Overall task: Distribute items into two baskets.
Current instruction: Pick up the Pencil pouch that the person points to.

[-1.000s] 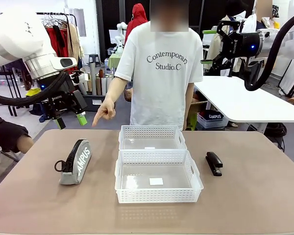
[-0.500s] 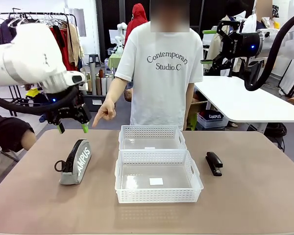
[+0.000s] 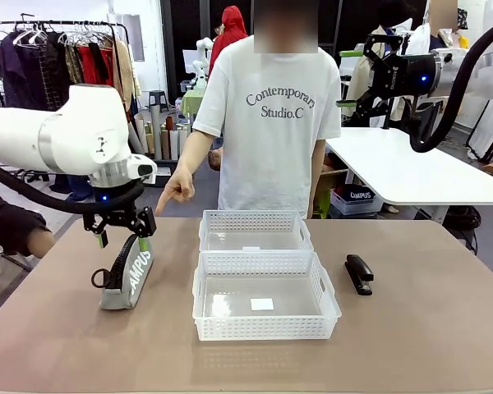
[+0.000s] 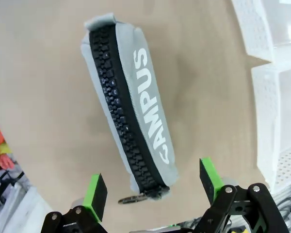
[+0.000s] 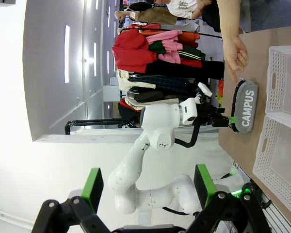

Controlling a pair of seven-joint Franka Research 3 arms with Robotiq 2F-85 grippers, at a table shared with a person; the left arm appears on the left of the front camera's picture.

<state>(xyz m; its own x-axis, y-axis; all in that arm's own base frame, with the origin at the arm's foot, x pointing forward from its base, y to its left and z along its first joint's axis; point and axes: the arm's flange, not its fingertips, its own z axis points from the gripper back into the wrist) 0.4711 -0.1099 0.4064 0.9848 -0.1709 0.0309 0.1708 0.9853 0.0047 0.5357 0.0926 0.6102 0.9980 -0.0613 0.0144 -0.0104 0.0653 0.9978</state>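
Observation:
The grey "CAMPUS" pouch [image 3: 128, 271] lies on the table's left side, zipper up. My left gripper [image 3: 122, 236] hangs open just above its far end, the green pads on either side of it without touching. In the left wrist view the pouch [image 4: 131, 107] stretches away between the open fingers of the left gripper [image 4: 154, 187]. The black stapler [image 3: 359, 273] lies right of two white baskets, one far [image 3: 255, 215] and one near [image 3: 263, 327], both holding nothing. My right gripper [image 3: 347, 79] stays open, high at the back right. The right wrist view shows the right gripper [image 5: 148, 187] and, far off, the pouch [image 5: 246, 111].
A person in a white T-shirt stands at the far edge, and their hand [image 3: 174, 190] points down toward the pouch, close to my left gripper. A white table [image 3: 411, 168] stands behind at the right. Bare tabletop lies in front of the near basket.
My left arm has swung down and forward from the back left until its open gripper is right over the pouch. The right arm, the person's hand and the items have stayed put.

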